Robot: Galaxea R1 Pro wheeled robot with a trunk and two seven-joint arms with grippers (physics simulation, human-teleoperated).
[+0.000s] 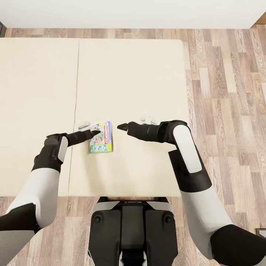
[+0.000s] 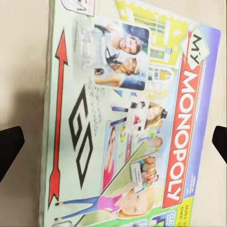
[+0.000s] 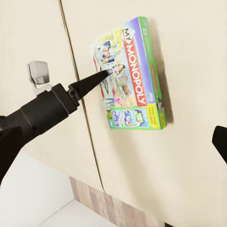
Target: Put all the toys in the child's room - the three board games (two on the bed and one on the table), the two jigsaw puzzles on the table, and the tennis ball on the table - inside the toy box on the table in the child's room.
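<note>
Head view: we're standing at the bed (image 1: 140, 74), beige mattress w/ a seam running down it. One board game, the My Monopoly box (image 1: 101, 137), lies flat just right of that seam, near the mattress edge closest to us. Our left gripper (image 1: 94, 132) hangs over the box's left part; whether it touches we can't tell. Right gripper (image 1: 122, 126) sits just right of the box, apart from it. A small grey-white object (image 1: 83, 125) pokes out beside the box's far-left corner; can't identify it.

Left wrist view: Monopoly box (image 2: 127, 123) straight below us, fingertips (image 2: 9, 146) spread wide at both sides of frame, holding nothing. Jaws look wide enough to straddle it.

Right wrist view: the box (image 3: 132, 80) seen from the side, left gripper (image 3: 106, 74) pointing onto its lid. Only one dark fingertip (image 3: 220, 141) of our own shows, so its jaw state we can't tell.

Risks, our guess: the box is thin and flat on soft mattress, so fingers may dig into bedding or skate it sideways instead of gripping. The two arms are close, so a clash is possible. Room-wise: open mattress all around, wood floor (image 1: 229, 92) to the right.
</note>
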